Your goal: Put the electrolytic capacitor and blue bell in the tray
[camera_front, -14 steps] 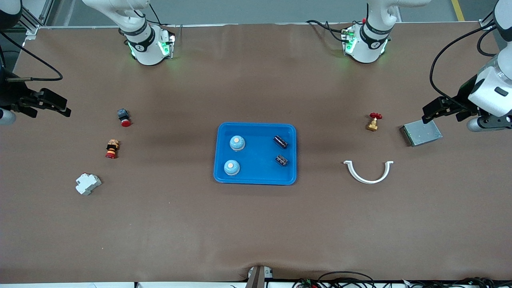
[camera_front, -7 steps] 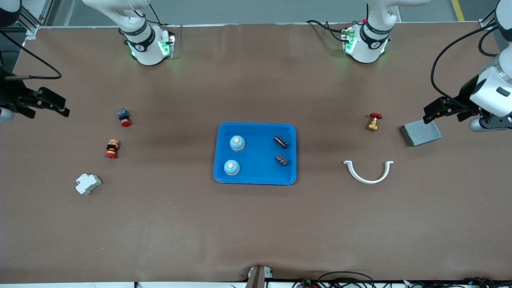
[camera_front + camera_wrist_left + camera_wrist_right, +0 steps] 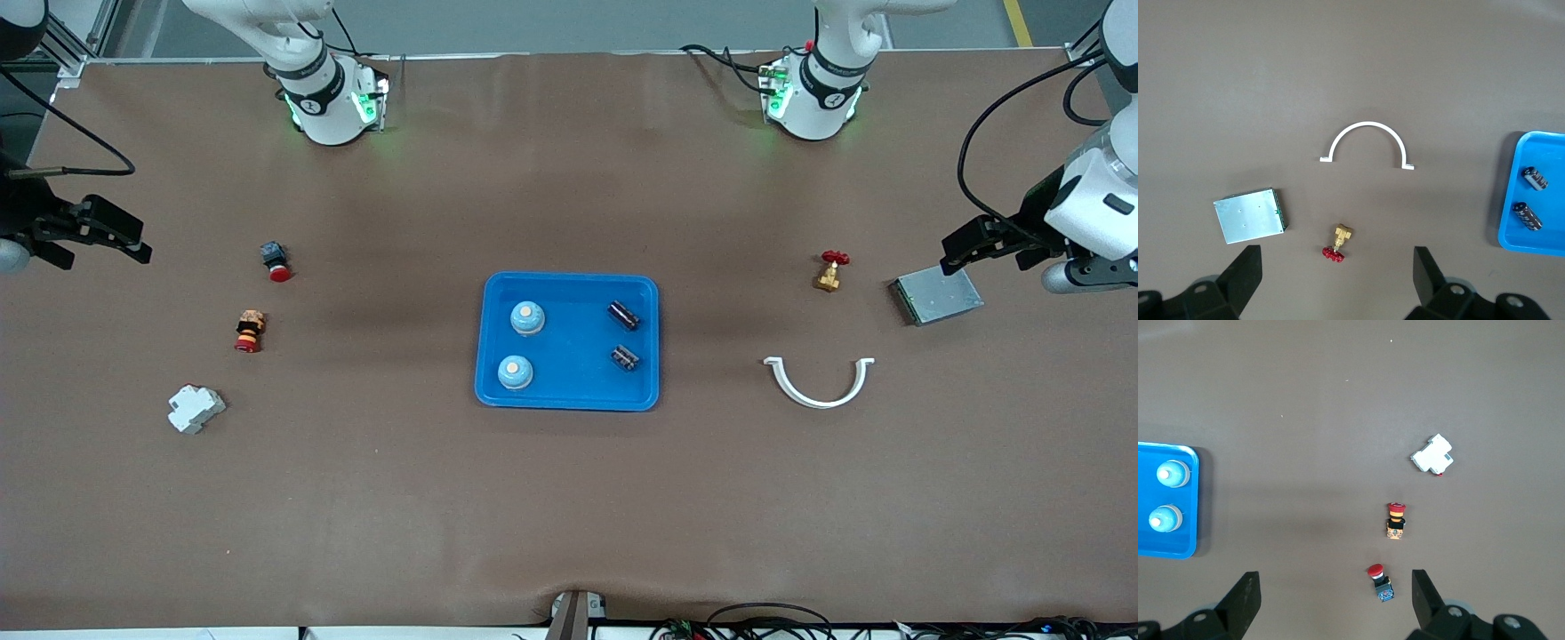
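Note:
The bright blue tray (image 3: 573, 356) lies mid-table. In it stand two blue bells (image 3: 527, 317) (image 3: 515, 372) toward the right arm's end, and two dark electrolytic capacitors (image 3: 624, 314) (image 3: 626, 357) lie toward the left arm's end. My left gripper (image 3: 965, 244) is open and empty, up over the table beside the grey box. My right gripper (image 3: 116, 236) is open and empty over the table's right-arm end. The left wrist view shows the tray's edge (image 3: 1551, 240) with both capacitors (image 3: 1535, 178). The right wrist view shows the tray (image 3: 1165, 547) with both bells (image 3: 1171, 474).
Toward the left arm's end lie a brass valve with a red handle (image 3: 831, 269), a small grey flat box (image 3: 936, 296) and a white curved clip (image 3: 819, 382). Toward the right arm's end are a red push-button (image 3: 276, 261), a red-and-yellow button (image 3: 250, 331) and a white breaker (image 3: 196, 408).
Both grippers have barely moved. Nothing on the table or in the tray has moved.

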Available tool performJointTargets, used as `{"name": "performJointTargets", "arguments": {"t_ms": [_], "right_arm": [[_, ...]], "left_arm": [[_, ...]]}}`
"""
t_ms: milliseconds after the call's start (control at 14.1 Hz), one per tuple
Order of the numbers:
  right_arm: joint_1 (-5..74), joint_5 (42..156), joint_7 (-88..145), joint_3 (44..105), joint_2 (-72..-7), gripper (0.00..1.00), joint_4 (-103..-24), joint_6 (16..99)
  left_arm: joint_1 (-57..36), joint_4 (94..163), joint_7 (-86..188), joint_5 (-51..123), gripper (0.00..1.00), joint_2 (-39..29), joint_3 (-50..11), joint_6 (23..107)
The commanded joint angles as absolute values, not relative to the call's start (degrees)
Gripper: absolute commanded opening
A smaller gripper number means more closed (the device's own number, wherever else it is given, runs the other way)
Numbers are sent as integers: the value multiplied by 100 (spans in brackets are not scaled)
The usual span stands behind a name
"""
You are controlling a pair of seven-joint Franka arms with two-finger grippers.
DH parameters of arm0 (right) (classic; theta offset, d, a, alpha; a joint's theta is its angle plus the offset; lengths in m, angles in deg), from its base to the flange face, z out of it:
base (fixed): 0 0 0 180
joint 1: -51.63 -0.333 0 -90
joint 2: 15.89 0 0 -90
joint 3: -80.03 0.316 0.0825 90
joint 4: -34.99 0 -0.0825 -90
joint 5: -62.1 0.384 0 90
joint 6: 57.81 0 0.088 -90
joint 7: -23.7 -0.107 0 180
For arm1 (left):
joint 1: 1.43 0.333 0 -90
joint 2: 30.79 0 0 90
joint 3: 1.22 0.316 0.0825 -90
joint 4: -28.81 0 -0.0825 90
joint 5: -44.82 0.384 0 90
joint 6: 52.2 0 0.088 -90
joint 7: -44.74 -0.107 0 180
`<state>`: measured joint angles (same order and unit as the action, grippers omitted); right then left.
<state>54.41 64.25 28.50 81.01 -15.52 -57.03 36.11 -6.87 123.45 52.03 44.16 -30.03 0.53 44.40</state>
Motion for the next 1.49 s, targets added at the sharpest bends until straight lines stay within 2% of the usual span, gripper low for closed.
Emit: {"name": "performJointTargets", "arguments": {"t_ms": [0, 1208, 1421], "right_arm": [[5497, 6368, 2915, 8143, -1431, 100, -5774, 3632], [5506, 6394, 2915, 8126, -1439, 100, -5791, 3658], [5532, 6385, 2923, 8117, -1439, 100, -5809, 3640]], "left_arm": [[-609, 12197, 5090, 4517, 100, -2947, -34, 4325], [-617, 12197, 5090, 4517, 100, -2938, -34, 4334], [-688, 12031, 5107, 4517, 100, -2947, -34, 4334]]}}
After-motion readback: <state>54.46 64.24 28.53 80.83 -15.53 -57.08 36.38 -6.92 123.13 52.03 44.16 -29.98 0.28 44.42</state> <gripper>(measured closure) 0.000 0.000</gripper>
